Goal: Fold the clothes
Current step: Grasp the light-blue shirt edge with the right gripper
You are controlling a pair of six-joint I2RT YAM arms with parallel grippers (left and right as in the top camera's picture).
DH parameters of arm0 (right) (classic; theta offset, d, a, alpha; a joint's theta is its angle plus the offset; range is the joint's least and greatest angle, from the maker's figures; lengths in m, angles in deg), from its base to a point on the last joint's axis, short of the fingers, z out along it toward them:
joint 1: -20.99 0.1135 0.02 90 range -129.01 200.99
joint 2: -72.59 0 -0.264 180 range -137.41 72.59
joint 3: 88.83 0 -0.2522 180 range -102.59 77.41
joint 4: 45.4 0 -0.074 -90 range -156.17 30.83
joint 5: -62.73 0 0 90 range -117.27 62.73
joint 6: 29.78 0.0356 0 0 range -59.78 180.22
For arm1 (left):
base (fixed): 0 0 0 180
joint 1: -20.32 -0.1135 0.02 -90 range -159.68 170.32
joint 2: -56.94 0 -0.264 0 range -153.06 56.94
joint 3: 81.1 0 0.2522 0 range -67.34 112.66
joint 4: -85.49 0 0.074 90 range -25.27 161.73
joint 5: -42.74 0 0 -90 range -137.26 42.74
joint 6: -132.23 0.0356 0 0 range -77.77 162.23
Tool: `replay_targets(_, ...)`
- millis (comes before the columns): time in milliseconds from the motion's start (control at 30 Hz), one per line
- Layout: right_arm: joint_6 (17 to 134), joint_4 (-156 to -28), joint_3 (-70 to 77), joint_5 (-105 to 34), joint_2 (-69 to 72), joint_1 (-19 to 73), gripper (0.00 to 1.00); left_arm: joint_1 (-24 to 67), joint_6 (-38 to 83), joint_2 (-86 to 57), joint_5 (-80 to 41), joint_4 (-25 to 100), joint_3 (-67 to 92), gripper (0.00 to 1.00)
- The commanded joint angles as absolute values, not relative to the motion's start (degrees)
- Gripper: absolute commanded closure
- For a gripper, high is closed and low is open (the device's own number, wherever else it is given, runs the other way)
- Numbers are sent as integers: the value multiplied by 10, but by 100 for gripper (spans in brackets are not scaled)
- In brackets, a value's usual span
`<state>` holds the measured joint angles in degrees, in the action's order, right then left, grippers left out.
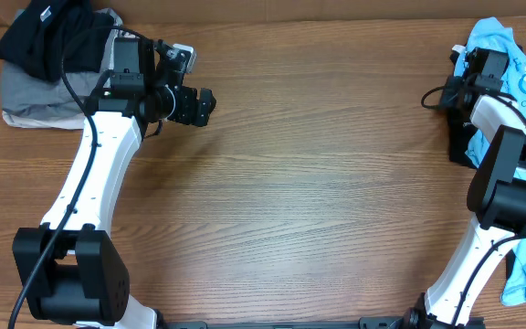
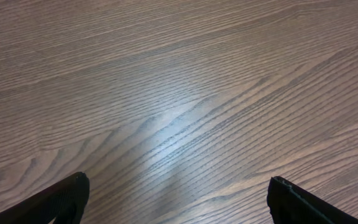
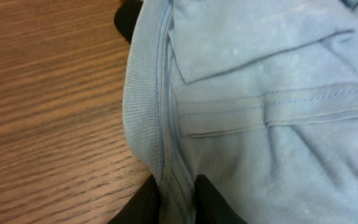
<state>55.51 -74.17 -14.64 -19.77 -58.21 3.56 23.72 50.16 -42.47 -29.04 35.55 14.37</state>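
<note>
**Q:** What carries the scene?
**A:** A wooden tabletop (image 1: 318, 183), bare across its middle. The left arm (image 1: 99, 174) reaches from the near edge toward the far left corner. The right arm (image 1: 505, 174) stands along the right edge.

**Q:** Where are the clothes?
**A:** In two groups, well apart. A black garment (image 1: 39, 37) lies on a grey garment (image 1: 26, 100) in the far left corner. The light-blue T-shirt (image 1: 505, 55) lies bunched at the far right corner, and more blue cloth (image 1: 523, 270) shows beside the right arm's base.

**Q:** What is the state of the jaws?
**A:** The left jaws are released, spread wide over bare wood near the dark pile and holding nothing. The right jaws are clenched on a stitched hem (image 3: 143, 106) of the T-shirt, as the right wrist view shows.

**Q:** Which step is in hand?
**A:** It reads as fetching. The shirt is gripped but neither spread nor folded, so the task is barely begun.

**Q:** What does the next move call for?
**A:** Probably drawing the shirt onto the bare centre without the thin hem slipping. A second grip from the left jaws would then help flatten it.
</note>
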Motion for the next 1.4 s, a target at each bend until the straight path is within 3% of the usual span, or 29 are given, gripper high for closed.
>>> replay_targets(0, 557, -763, -186, -200, -562, 37, 80, 242, 514, -431, -293, 358, 153, 7)
replay_targets(167, 557, -811, -218, -213, -538, 37, 83, 242, 514, -431, -293, 358, 153, 8)
replay_targets(200, 557, -816, -220, -217, -534, 37, 80, 242, 514, -431, -293, 358, 153, 8)
replay_targets(233, 557, -820, -221, -219, -532, 37, 69, 242, 514, -431, -293, 358, 153, 8)
replay_targets(300, 557, -825, -221, -223, -530, 37, 64, 242, 514, -431, -293, 358, 153, 8)
replay_targets(333, 557, -828, -221, -224, -530, 37, 69, 242, 514, -431, -293, 358, 153, 8)
replay_targets(400, 557, -838, -221, -231, -530, 37, 90, 242, 514, -431, -293, 358, 153, 8)
replay_targets(433, 557, -844, -221, -236, -530, 37, 95, 242, 514, -431, -293, 358, 153, 8)
replay_targets(567, 557, -853, -221, -249, -528, 37, 96, 242, 514, -431, -293, 362, 153, 9)
replay_targets(633, 557, -853, -220, -251, -528, 37, 91, 242, 514, -431, -293, 362, 153, 10)
replay_targets(667, 556, -852, -220, -253, -529, 37, 78, 242, 514, -431, -293, 362, 153, 11)
replay_targets(767, 556, -847, -220, -253, -540, 37, 57, 242, 514, -431, -293, 362, 153, 11)
replay_targets(833, 554, -843, -220, -254, -554, 38, 51, 242, 514, -431, -293, 363, 153, 11)
replay_targets(1367, 550, -797, -219, -237, -620, 49, 43, 242, 514, -431, -294, 365, 153, 12)
